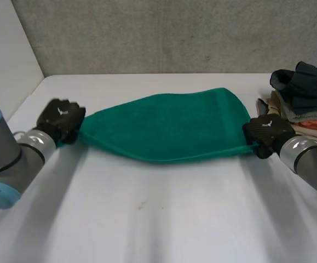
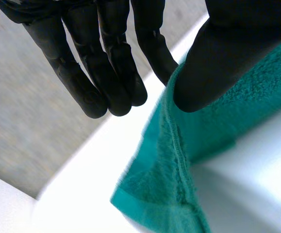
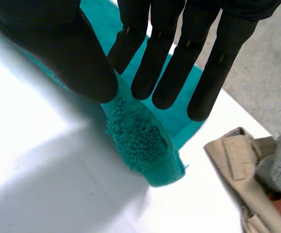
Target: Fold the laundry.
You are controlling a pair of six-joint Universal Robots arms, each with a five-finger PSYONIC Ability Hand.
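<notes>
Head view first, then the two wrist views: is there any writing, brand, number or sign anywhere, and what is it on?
No readable words or numbers anywhere.
Back of the left hand: a small white emblem, no letters to make out.
Back of the right hand: the same kind of white emblem, too small to read.
The green towel and the pile of clothes: no label or print visible.

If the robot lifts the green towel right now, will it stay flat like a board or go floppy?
Probably floppy: corners of the green towel hang limp past the left hand and right hand pinching them. Likely light, since a thumb-and-finger pinch at each end seems enough. Its fuzzy loops should grip, not slip.
</notes>
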